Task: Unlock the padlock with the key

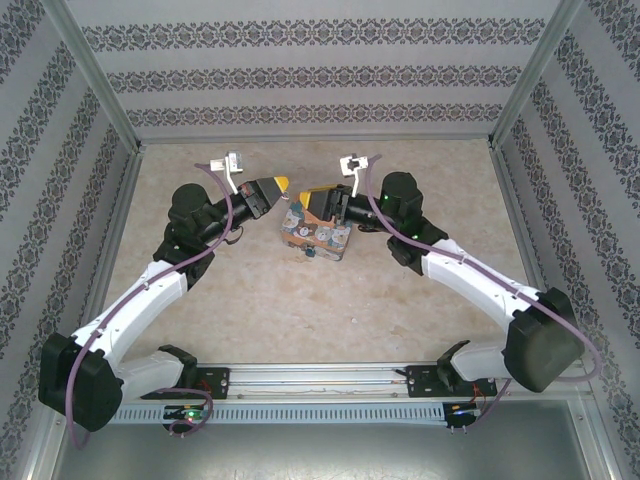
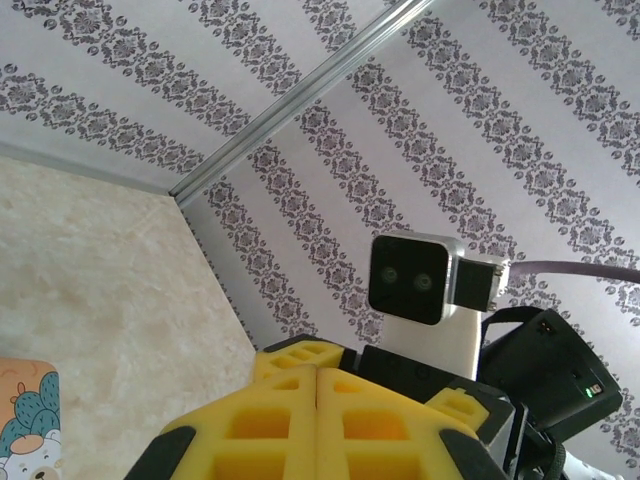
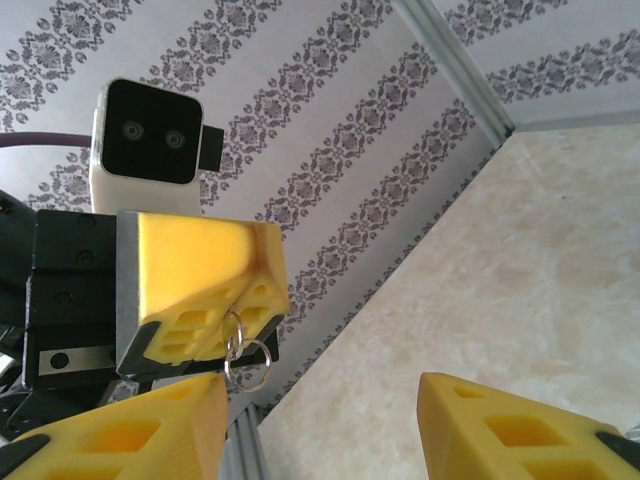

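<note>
My left gripper (image 1: 280,188) is shut, its yellow fingers (image 2: 318,400) pressed together. In the right wrist view two silver key rings (image 3: 245,350) hang from the seam of those shut fingers (image 3: 205,285); the key itself is hidden between the pads. My right gripper (image 3: 320,430) faces it at close range, open with nothing between its fingers. In the top view the right gripper (image 1: 313,200) hovers over the far edge of the colourful box (image 1: 320,235). A tiny dark thing, apparently the padlock (image 1: 311,253), sits at the box's near edge, too small to make out.
Patterned walls with metal corner posts (image 1: 95,75) enclose the beige table (image 1: 300,310) on three sides. A corner of the cartoon-printed box (image 2: 25,420) shows at the lower left of the left wrist view. The right wrist's camera (image 2: 410,278) sits just beyond my left fingers.
</note>
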You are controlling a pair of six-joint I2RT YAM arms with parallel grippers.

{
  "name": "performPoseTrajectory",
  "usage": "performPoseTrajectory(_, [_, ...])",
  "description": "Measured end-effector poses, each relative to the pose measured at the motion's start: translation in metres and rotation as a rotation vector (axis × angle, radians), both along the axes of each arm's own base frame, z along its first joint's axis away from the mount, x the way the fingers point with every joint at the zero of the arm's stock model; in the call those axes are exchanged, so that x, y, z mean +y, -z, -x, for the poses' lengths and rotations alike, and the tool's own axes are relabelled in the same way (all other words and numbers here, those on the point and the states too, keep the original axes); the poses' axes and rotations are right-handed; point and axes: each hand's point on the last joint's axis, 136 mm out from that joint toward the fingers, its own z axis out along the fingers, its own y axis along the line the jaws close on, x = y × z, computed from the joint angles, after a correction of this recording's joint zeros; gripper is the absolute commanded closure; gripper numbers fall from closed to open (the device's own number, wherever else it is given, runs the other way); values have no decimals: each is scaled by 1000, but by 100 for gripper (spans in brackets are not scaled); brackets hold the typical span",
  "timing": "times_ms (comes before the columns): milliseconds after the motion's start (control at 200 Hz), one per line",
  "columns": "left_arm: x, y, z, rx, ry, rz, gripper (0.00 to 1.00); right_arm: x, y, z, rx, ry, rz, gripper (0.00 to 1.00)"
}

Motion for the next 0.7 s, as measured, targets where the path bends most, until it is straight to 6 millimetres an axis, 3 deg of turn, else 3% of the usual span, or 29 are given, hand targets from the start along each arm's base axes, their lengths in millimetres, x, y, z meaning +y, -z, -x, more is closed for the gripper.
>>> performPoseTrajectory(265, [-1, 0, 1, -14, 11, -12, 100, 24, 12, 3, 64, -84, -4, 48])
performPoseTrajectory(699, [1, 0, 0, -23, 4, -13, 100, 26, 5, 3, 65, -105, -17, 49])
